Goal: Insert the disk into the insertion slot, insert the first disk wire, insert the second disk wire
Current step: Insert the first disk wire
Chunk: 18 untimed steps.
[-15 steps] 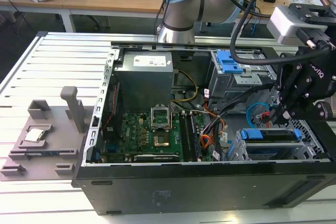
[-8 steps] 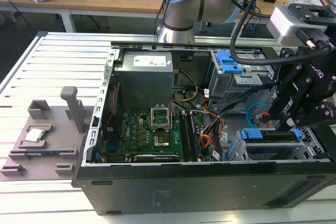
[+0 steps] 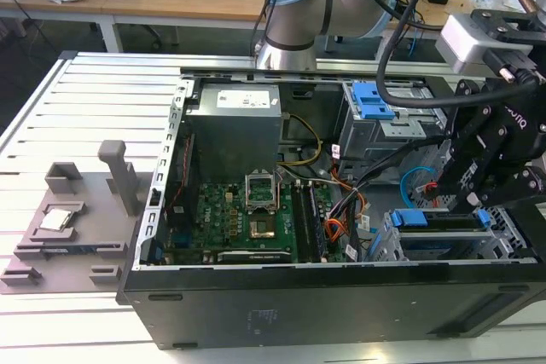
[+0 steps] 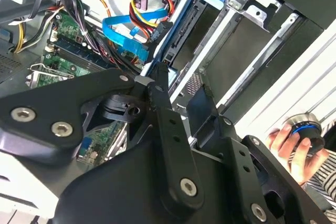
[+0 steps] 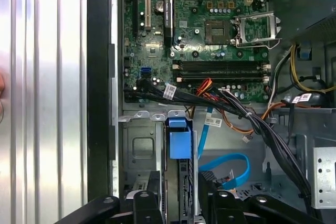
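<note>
The disk (image 3: 435, 226) stands on edge inside the insertion slot (image 3: 388, 240), the low grey cage at the case's front corner on the exterior view's right. Its blue carrier (image 5: 179, 140) shows end-on in the first wrist view, between the cage walls (image 5: 137, 150). My gripper (image 3: 461, 202) hangs right above it, open, with one finger on each side of the disk's end (image 5: 180, 178) and a narrow gap at each. In the second wrist view the gripper (image 4: 181, 85) sits at the near end of the blue-framed disk (image 4: 181, 30). A loose blue flat cable (image 5: 231, 166) curls beside the slot.
A black cable bundle (image 5: 220, 100) and red and orange wires cross between the motherboard (image 3: 247, 219) and the cage. A taller bay with a blue latch (image 3: 373, 101) stands behind. A grey fixture (image 3: 68, 219) lies outside the case. A person's hand (image 4: 286, 140) holds a round knob nearby.
</note>
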{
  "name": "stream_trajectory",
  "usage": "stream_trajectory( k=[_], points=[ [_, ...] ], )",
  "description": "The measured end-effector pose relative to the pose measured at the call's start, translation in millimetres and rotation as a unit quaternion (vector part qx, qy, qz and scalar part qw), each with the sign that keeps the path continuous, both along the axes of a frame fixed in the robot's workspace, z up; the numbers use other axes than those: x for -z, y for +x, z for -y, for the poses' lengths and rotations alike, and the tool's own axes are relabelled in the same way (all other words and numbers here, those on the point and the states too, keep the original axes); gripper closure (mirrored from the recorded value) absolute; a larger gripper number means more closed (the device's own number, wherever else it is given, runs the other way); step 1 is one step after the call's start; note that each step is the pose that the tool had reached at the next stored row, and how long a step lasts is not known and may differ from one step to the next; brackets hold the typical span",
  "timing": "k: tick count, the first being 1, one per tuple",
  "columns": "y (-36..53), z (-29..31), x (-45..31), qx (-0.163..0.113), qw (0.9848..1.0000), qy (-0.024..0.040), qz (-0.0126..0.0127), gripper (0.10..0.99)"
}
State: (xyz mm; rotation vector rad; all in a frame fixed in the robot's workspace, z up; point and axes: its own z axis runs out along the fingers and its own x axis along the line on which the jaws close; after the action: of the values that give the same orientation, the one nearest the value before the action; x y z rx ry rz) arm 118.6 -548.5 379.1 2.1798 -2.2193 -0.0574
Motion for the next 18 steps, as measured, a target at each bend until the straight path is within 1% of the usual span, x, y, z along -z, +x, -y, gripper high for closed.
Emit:
stream_trajectory(
  k=[3,5,9,11,14,16,18],
  points=[
    [4.4,-0.4,4.6,0.000,1.0000,-0.0003,-0.0002,0.667],
    [6.0,-2.8,5.7,0.000,1.0000,-0.0003,-0.0003,0.667],
    [6.5,-14.0,6.1,0.000,1.0000,-0.0003,-0.0003,0.667],
    [6.5,-17.6,6.1,0.000,1.0000,-0.0018,-0.0003,0.667],
    [6.5,-18.3,5.1,0.000,1.0000,-0.0056,-0.0003,0.667],
    [6.5,-19.1,2.7,0.000,1.0000,-0.0094,-0.0002,0.667],
    [6.5,-20.3,2.7,0.000,1.0000,-0.0099,-0.0003,0.667]
  ],
)
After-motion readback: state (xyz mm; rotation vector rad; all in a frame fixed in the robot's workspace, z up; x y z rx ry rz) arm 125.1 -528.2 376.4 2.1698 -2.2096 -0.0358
